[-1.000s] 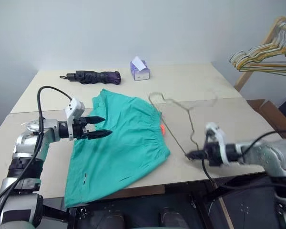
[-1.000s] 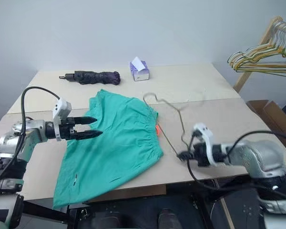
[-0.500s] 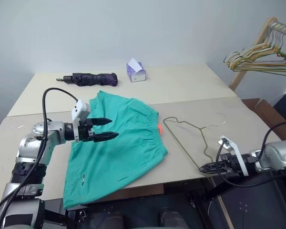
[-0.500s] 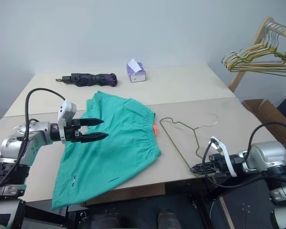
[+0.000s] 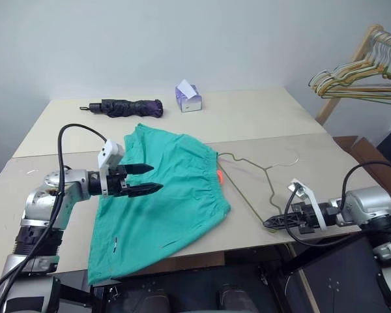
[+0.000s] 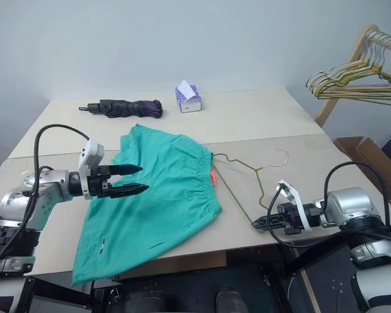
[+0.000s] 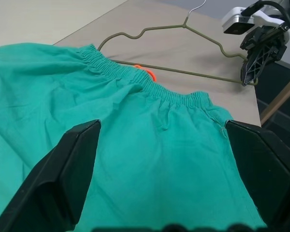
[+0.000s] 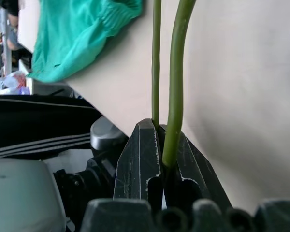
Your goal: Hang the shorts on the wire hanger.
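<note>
Shorts (image 5: 166, 192) lie flat on the surface (image 5: 260, 117), spread from about 7 o'clock near the front edge up toward centre, gathered waistband facing 3 o'clock, orange tag (image 5: 220, 175) at the waistband edge, tiny white mark (image 5: 115, 246) near the low hem. Wire hanger (image 5: 251, 179) lies just beside the waistband at 3 o'clock of the shorts, hook (image 5: 293, 156) pointing toward 2 o'clock, one corner out at the front edge of the surface around 5 o'clock. Right end effector (image 5: 271, 222) is clamped tight on that corner; right wrist view shows the wire (image 8: 171, 87) pinched between the closed fingers (image 8: 137, 159). Left end effector (image 5: 145, 178) hovers over the shorts at roughly 9 o'clock, fingers (image 7: 63, 169) spread wide, gripping nothing, cloth visible between them in the left wrist view. Dark purple folded umbrella (image 5: 125, 107) at 11 o'clock on the far half of the surface, small tissue box (image 5: 190, 96) at 12 o'clock. Bunch of pale hangers (image 5: 358, 78) on a wooden rack off the surface at 2 o'clock.
</note>
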Robot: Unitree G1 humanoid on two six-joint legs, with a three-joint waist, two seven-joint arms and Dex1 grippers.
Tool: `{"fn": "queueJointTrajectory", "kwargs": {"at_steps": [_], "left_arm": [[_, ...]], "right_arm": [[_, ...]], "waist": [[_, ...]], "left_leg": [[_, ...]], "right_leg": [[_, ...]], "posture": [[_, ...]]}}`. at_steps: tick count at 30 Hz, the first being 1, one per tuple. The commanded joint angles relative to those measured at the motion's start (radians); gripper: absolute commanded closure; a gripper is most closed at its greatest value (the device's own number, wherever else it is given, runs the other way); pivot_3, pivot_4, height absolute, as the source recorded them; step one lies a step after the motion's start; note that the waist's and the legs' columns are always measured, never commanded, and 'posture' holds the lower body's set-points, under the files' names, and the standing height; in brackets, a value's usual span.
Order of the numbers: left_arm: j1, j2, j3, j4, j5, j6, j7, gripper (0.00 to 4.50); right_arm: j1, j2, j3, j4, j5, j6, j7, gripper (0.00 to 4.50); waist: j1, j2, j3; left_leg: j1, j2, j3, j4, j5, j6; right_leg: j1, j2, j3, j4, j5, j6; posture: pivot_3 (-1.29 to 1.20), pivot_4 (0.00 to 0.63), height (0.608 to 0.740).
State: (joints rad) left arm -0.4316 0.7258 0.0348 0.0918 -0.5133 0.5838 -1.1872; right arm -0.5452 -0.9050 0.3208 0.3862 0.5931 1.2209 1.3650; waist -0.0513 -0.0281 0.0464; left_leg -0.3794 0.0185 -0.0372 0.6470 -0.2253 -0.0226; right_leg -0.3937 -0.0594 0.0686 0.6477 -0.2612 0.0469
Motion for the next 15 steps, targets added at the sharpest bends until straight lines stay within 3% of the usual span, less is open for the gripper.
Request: {"fn": "queueJointTrajectory", "kwargs": {"at_steps": [1, 8, 15], "left_arm": [[-0.002, 0.004, 0.028, -0.036, -0.013, -0.007, 0.008, 0.06], [0.014, 0.001, 0.025, -0.039, -0.006, -0.021, 0.016, 0.06], [0.022, -0.011, 0.026, -0.045, -0.005, -0.028, 0.036, 0.06]], "right_arm": [[-0.005, -0.023, 0.025, -0.044, -0.018, -0.038, 0.066, 4.5], [-0.082, 0.008, 0.097, 0.021, -0.095, -0.063, 0.101, 4.5], [-0.251, 0.09, 0.188, 0.244, -0.206, -0.144, 0.224, 4.5]], "waist": [[0.003, 0.0, 0.0], [0.006, 0.0, 0.0], [0.01, 0.0, 0.0]], "left_leg": [[0.0, 0.0, 0.0, 0.0, 0.0, 0.0], [0.0, 0.0, 0.0, 0.0, 0.0, 0.0], [0.0, 0.0, 0.0, 0.001, 0.0, 0.0]], "right_leg": [[0.0, 0.0, 0.0, 0.0, 0.0, 0.0], [0.0, 0.0, 0.0, 0.0, 0.0, 0.0], [0.0, 0.0, 0.0, 0.001, 0.003, -0.005]], "posture": [[0.01, 0.0, 0.74], [0.03, 0.0, 0.74], [0.06, 0.0, 0.74]]}}
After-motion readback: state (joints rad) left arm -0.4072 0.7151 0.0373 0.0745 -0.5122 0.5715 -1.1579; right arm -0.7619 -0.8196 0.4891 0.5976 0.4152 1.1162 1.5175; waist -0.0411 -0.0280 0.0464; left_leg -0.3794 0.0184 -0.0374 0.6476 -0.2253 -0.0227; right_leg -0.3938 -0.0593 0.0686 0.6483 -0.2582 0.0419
